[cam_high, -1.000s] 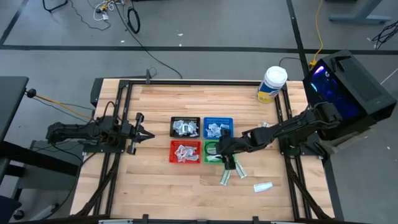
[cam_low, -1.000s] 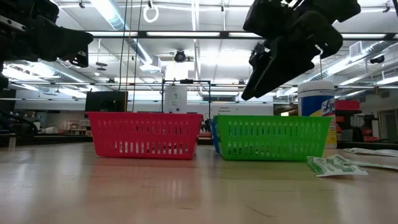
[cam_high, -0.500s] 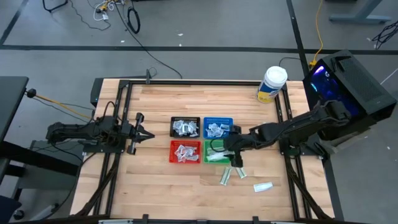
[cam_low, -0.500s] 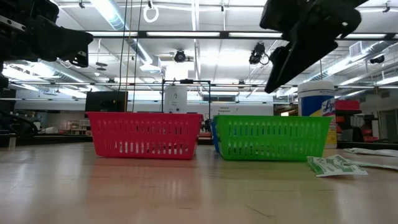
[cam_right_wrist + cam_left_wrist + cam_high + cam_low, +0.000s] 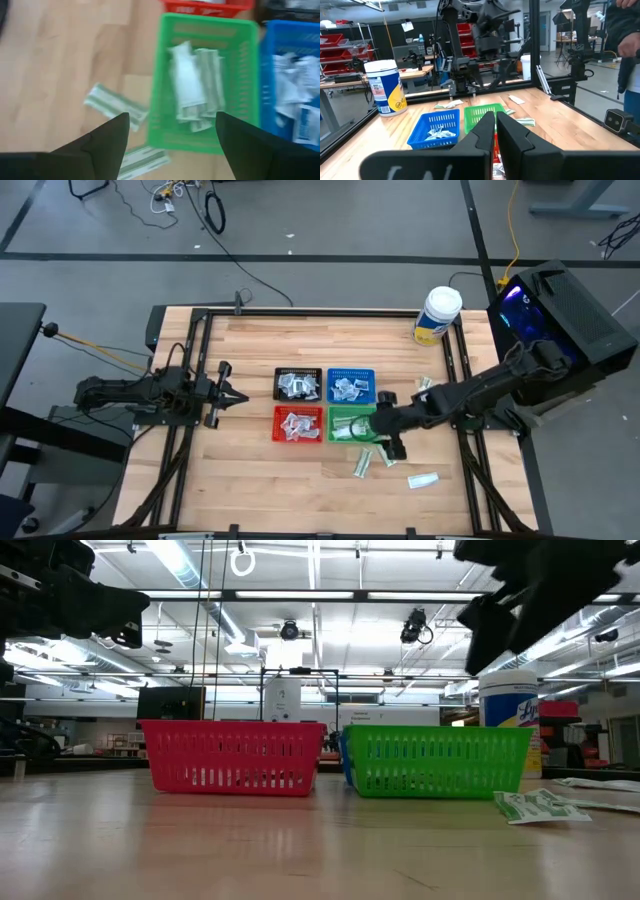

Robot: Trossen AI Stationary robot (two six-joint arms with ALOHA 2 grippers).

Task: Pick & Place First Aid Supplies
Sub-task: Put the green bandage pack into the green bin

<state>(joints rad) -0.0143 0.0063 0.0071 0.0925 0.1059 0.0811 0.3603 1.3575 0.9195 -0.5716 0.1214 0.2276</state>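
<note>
Four small mesh trays stand together mid-table: black (image 5: 298,385), blue (image 5: 350,385), red (image 5: 298,424) and green (image 5: 346,426). All hold packets. The green tray (image 5: 205,80) holds long white-and-green packets (image 5: 192,90). More such packets lie flat on the wood just near of it (image 5: 362,465) (image 5: 423,479). My right gripper (image 5: 384,430) hangs open and holds nothing. It is tipped down above the green tray's right edge, its fingers (image 5: 107,140) spread wide. My left gripper (image 5: 235,396) waits shut and level at the table's left, clear of everything.
A big white jar with a yellow label (image 5: 438,315) stands at the far right. One more packet (image 5: 425,383) lies by the right rail. Black frame rails run along the table's edges. Bare wood lies at the near left.
My right gripper has drawn back from over the green tray toward the table's right edge and risen a little. White-and-green packets now show in the green tray where the gripper covered it.
</note>
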